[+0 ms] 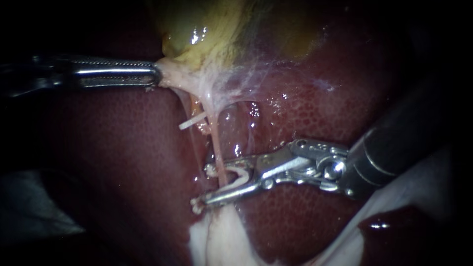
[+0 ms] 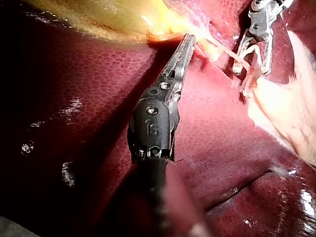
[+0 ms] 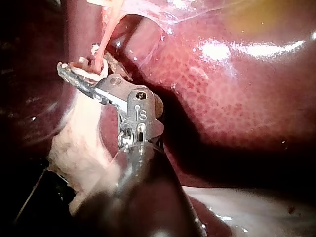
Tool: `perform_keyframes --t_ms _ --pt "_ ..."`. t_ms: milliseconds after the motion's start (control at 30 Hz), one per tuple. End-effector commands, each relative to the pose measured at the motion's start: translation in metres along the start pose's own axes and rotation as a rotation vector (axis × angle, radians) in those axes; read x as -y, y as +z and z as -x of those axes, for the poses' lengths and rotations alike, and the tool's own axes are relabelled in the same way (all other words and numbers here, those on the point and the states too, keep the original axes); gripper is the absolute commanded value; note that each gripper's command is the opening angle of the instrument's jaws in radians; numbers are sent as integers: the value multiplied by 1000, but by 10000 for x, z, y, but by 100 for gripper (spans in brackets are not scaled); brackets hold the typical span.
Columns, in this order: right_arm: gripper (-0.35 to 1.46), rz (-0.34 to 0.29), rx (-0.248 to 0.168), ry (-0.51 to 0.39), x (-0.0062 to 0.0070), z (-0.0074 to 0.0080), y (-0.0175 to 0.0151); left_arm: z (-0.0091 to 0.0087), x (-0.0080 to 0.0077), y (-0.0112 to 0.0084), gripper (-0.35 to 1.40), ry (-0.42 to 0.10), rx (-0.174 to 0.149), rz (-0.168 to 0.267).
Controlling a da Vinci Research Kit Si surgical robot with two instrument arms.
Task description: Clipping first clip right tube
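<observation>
Though bright at its centre, dims toward the edges in the endoscope view and swallows most of the shaft of the left instrument (image 1: 153, 76). Shows that instrument's hand clenched, jaws together on a pale fold (image 1: 170, 74) at the edge of the gallbladder (image 1: 192, 34), with thin webs (image 1: 246, 74) stretched away from the grip. Cuts off the gallbladder beyond that hand. Cannot tell what the short white sliver (image 1: 192, 121) near the left hand's tip is.

Finds the right instrument (image 1: 204, 186) grasping a white clip (image 1: 240, 173): hand spread wide, one jaw on each leg, clip not yet closed. Holds within the open clip the right tube (image 1: 217, 143), a thin pink strand crossing between the jaws and running from the hand toward the webs. Cannot tell whether the clip's legs touch the tube. Hides the tube's lower end behind the near jaw and the pale fat (image 1: 221, 241) just past it.

Gives, from the left wrist, a side look at both hands: toothed jaws shut on the fold, clip and tube ahead and to one side, over the liver (image 1: 123, 162). Gives, from the right wrist, the clip's legs on either side of the tube ahead of the hand, with pale fat under and beside it and the shaft blocking much of the near ground.
</observation>
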Motion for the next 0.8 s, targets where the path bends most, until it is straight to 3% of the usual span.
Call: perform_keyframes --t_ms 33,433,800 --pt "48 -15 -3 8 3 -1 0 0 0 0 -35 0 0 0" --pt "39 -48 -13 14 13 -5 5 0 0 1 -35 0 0 -1" --pt "-24 -52 -14 92 18 -6 -6 0 0 2 -35 0 0 -1"
